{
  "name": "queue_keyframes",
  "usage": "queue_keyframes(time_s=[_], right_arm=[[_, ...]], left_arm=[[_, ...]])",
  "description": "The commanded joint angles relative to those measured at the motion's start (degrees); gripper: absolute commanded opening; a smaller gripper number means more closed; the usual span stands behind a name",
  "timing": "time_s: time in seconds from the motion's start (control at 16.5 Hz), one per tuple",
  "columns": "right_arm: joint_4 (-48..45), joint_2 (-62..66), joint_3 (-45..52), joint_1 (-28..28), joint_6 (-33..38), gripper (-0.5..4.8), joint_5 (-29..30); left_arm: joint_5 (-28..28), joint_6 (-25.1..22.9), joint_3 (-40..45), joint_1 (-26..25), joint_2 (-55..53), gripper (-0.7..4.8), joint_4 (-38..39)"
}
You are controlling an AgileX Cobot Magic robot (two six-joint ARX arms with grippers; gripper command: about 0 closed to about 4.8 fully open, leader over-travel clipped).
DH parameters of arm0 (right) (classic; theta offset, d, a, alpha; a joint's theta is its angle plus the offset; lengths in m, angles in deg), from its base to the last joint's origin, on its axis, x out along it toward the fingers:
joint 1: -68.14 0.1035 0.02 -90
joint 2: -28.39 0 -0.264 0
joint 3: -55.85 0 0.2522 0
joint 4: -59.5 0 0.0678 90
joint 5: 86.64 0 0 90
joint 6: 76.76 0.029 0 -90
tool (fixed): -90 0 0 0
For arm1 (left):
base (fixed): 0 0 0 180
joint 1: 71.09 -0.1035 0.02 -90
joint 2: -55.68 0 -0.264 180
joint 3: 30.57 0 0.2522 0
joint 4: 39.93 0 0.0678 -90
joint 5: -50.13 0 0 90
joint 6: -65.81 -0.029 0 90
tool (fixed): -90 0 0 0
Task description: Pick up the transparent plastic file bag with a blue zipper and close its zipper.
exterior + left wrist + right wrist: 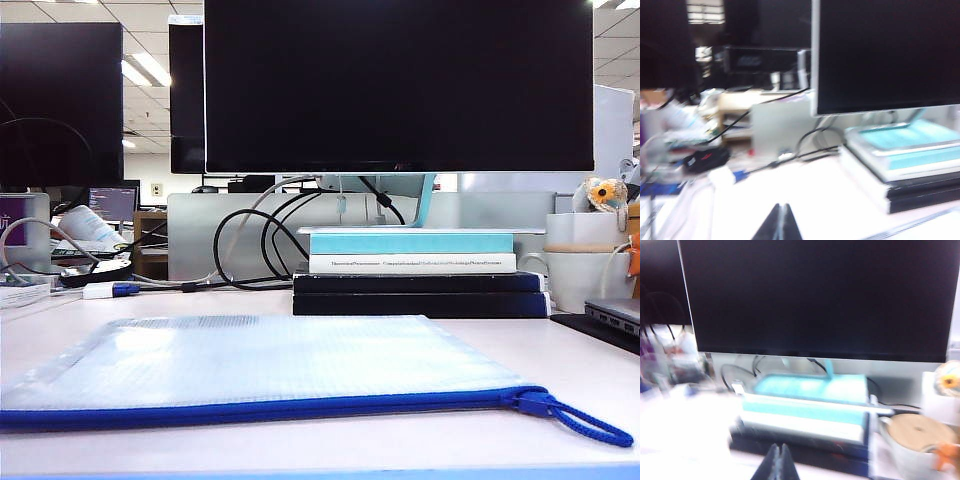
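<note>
The transparent plastic file bag (265, 360) lies flat on the white table in the exterior view, its mesh face up. The blue zipper (270, 410) runs along its near long edge, and a blue cord pull loop (590, 425) sticks out at the right end. No arm shows in the exterior view. My left gripper (781, 206) is shut and empty, raised over the table and pointing toward the monitor. My right gripper (779, 446) is likewise shut with nothing in it, pointing at the stacked books (805, 412). The bag's corner (920, 227) barely shows in the left wrist view.
A stack of books (415, 270) sits behind the bag under a large black monitor (400, 85). Black cables (250, 250) and a white adapter (105, 290) lie at the back left. A white lidded mug (590, 265) and a laptop edge (615, 320) stand at the right.
</note>
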Motion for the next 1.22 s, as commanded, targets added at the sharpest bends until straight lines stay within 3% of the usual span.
queue_keyframes(time_s=[0.06,0.24,0.36,0.55,0.67,0.97,1.09,1.15,1.22], right_arm=[[-10.49,0.00,4.42,-0.02,1.46,-0.01,0.07],[-13.14,-0.02,11.87,-3.54,0.42,-0.01,4.22],[-10.97,0.04,12.63,-9.01,0.44,-0.01,6.91],[-8.96,0.07,12.63,-23.34,0.48,-0.01,15.54],[-3.39,0.02,12.63,-31.69,1.16,-0.01,16.35],[0.70,-0.02,12.63,-34.36,3.50,-0.01,16.11],[0.76,-0.04,12.63,-34.36,3.50,-0.01,14.60],[0.96,-0.04,12.63,-34.36,3.91,-0.01,13.38],[1.14,-0.04,12.63,-34.34,3.91,-0.01,13.42]], left_arm=[[0.59,1.42,2.05,0.13,-0.02,-0.06,-2.29],[-1.01,2.45,5.05,2.80,0.24,-0.06,-5.11],[-1.33,2.49,5.11,3.85,0.22,-0.06,-5.51],[-0.83,3.39,5.14,3.43,0.22,-0.06,-5.88],[-0.48,3.78,6.34,3.32,0.22,-0.06,-5.90],[-1.33,6.01,9.14,2.89,0.37,-0.06,-6.29],[-0.92,9.49,9.14,2.89,1.36,-0.06,-8.20],[-2.84,11.91,9.14,2.86,3.48,-0.06,-8.15],[-4.22,11.45,9.14,2.84,4.50,-0.06,-6.71]])
